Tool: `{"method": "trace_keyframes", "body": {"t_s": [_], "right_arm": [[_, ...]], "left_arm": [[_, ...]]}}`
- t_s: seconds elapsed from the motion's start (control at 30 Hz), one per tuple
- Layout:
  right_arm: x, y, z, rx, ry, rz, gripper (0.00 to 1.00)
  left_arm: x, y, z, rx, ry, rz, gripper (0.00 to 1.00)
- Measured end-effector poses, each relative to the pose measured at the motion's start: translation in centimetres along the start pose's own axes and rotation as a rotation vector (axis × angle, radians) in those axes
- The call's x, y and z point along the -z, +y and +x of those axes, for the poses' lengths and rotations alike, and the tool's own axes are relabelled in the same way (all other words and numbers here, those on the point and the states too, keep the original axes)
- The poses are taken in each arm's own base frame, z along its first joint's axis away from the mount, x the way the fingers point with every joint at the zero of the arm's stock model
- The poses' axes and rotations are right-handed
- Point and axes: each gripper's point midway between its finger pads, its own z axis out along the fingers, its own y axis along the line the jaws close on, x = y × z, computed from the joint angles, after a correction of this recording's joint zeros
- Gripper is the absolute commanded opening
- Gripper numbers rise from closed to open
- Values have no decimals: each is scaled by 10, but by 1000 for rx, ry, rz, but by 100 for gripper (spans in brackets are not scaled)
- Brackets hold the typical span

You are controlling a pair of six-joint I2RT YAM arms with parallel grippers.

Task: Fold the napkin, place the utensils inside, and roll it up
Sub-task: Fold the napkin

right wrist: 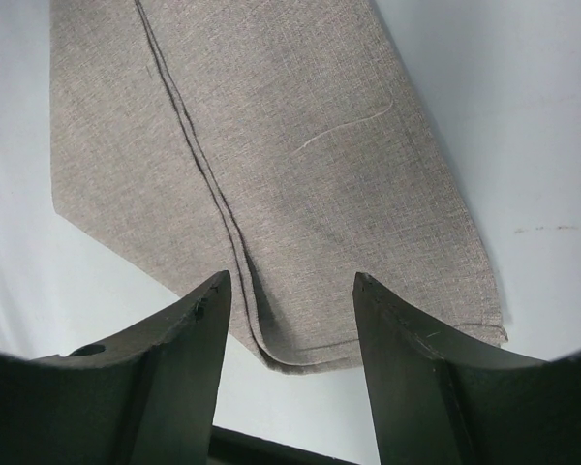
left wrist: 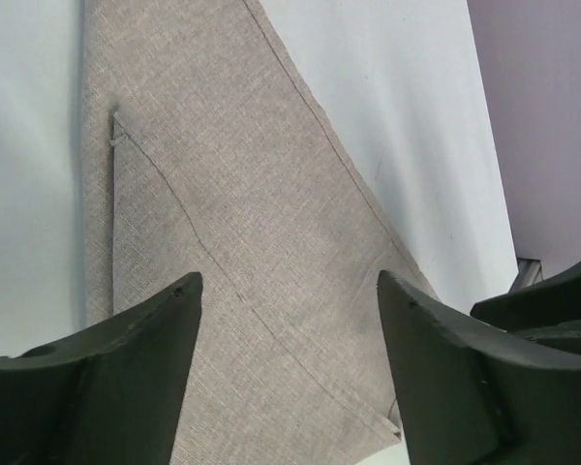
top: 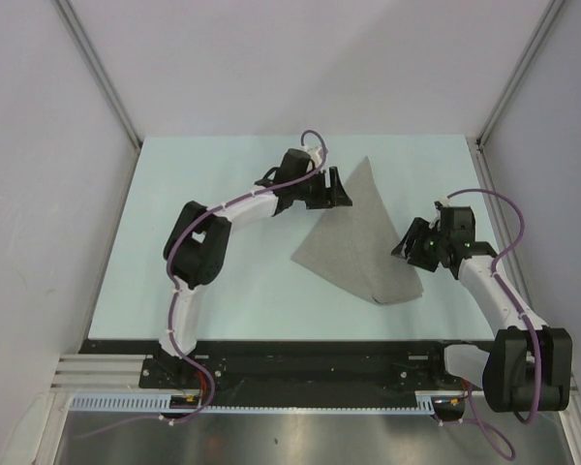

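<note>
The napkin [top: 363,237] lies flat on the table, folded into a grey triangle with one tip pointing to the far side. My left gripper [top: 337,189] is at its upper left edge. In the left wrist view that gripper [left wrist: 289,281] stands open just over the napkin [left wrist: 242,242], with nothing between the fingers. My right gripper [top: 410,247] is at the napkin's right edge near the lower corner. Seen from the right wrist, it [right wrist: 290,279] is open above the doubled corner of the napkin [right wrist: 300,145]. No utensils are in view.
The pale table [top: 223,281] is walled at the left, back and right. A black rail [top: 300,358] carrying the arm bases runs along the near edge.
</note>
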Motion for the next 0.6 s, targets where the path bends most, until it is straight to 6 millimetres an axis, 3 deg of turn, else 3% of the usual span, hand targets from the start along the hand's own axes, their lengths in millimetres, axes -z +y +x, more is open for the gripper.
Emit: {"method": "trace_keyframes", "body": {"t_s": [0.17,0.3,0.43,0.6], "right_arm": [[0,-1,1,-1,4,3,59],[1,-1,1,-2,3,3,59],[1,0,1,-1,4,0,59],[2,3,3,5,13,-19,59]], "left_arm": [[5,8,-10,-19,-34,-31,80],[34,23,-10,-27,-81,-100,75],[62,41,17,-8,-75,-154,70],[71,73,79,38,17,-201,70]]}}
